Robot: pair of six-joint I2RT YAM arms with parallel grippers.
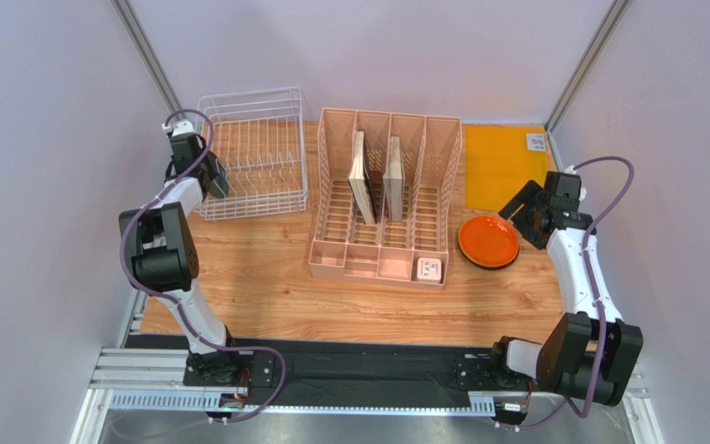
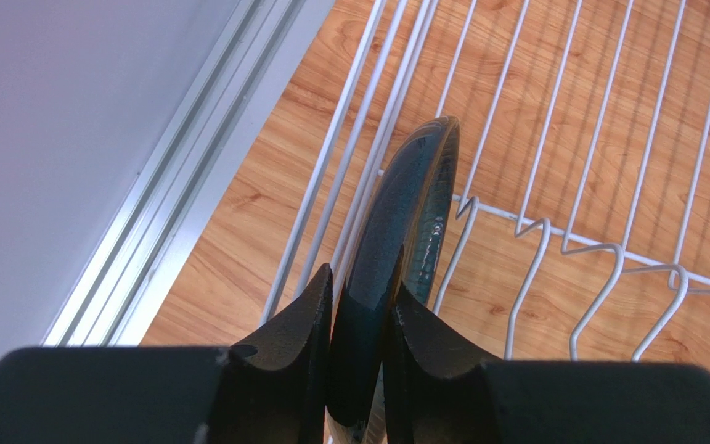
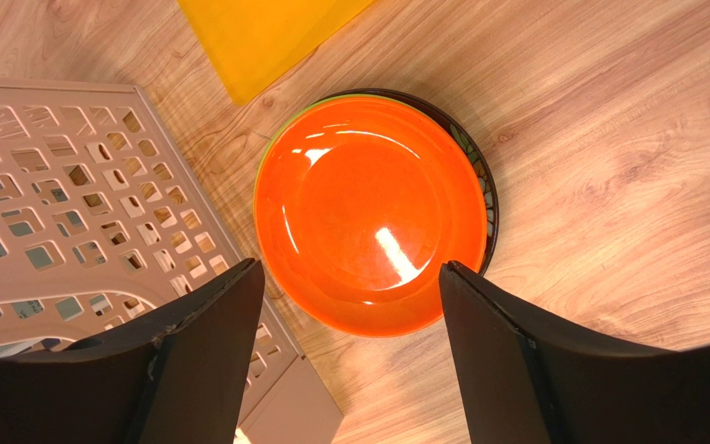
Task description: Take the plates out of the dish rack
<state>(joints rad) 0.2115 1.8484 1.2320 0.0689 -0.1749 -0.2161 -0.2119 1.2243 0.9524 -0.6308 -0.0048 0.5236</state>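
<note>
Now, left gripper (image 2: 361, 287) clamped on rim of dark slate-blue round plate (image 2: 414, 199); plate upright on edge at left end of white wire dish rack (image 1: 257, 211). Right gripper (image 3: 349, 273) spread wide above glossy orange round plate (image 3: 368, 227), touching nothing. Orange plate tops stack on wooden desk (image 3: 609, 139); lime-green plate rim (image 3: 280, 139) and dark floral plate rim (image 3: 481, 176) peek out beneath. Stack just beside pink slotted plastic organiser (image 3: 62, 185).

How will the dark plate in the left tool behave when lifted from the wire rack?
The dark plate looks rigid, so it should keep its shape. Its glossy glaze may slip in the left tool, which pinches only the rim. Standing on edge beside rack wires, it might snag or roll.
</note>
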